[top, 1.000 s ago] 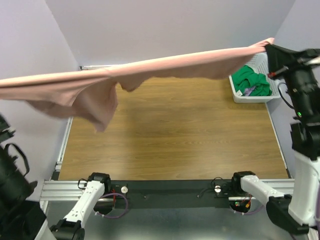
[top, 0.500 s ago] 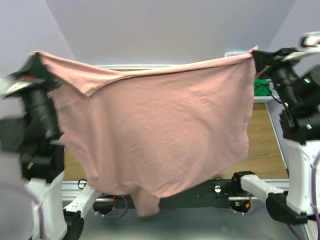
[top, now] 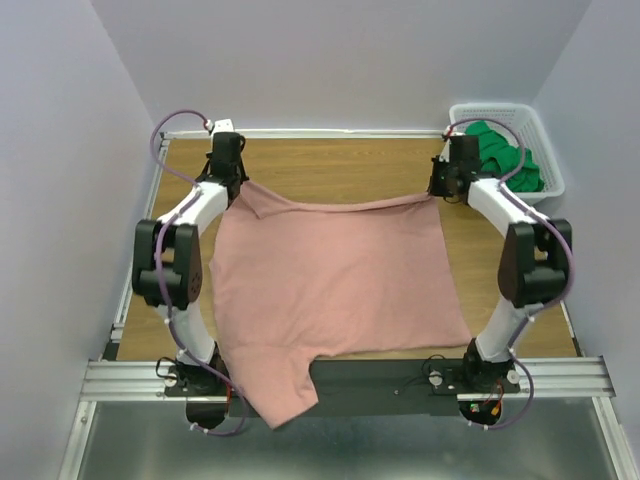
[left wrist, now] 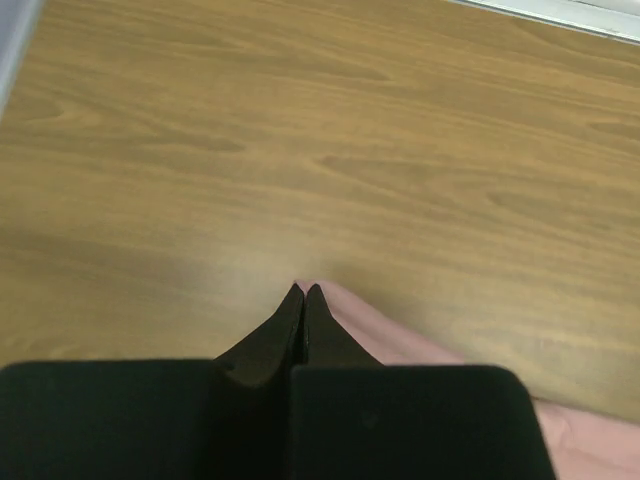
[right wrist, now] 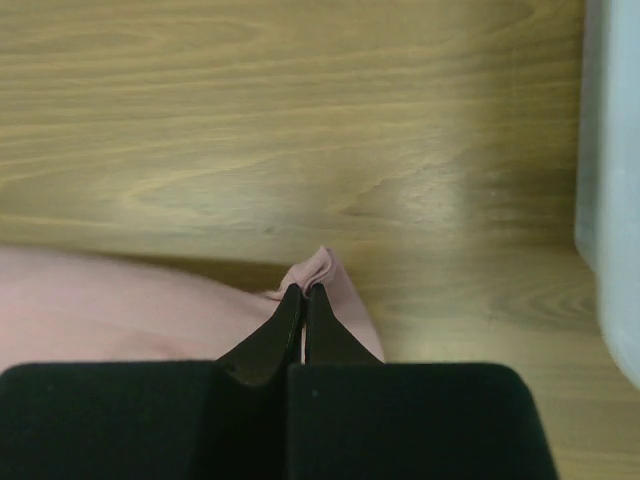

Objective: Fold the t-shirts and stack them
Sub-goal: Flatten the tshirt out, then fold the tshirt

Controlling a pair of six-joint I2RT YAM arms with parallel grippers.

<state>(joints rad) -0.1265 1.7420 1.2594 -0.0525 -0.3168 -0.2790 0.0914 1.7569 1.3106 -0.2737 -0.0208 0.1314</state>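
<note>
Left gripper (top: 236, 184), upper left of the top view, was still moving above the table (top: 340, 165), jaws pinched together on the far-left corner of the pink tee (top: 335, 270). Half a second earlier the tee had hung in the air, stretched between both arms. Now it was being lowered mid-frame, with a flap over the near edge at lower left. Right gripper (top: 437, 190), upper right, was clamped the same way on the far-right corner. The green tee (top: 505, 160) stayed in the basket (top: 500, 107), top right corner. My read: laying-out was still under way, folding hadn't started, and the second tee was untouched.
</note>
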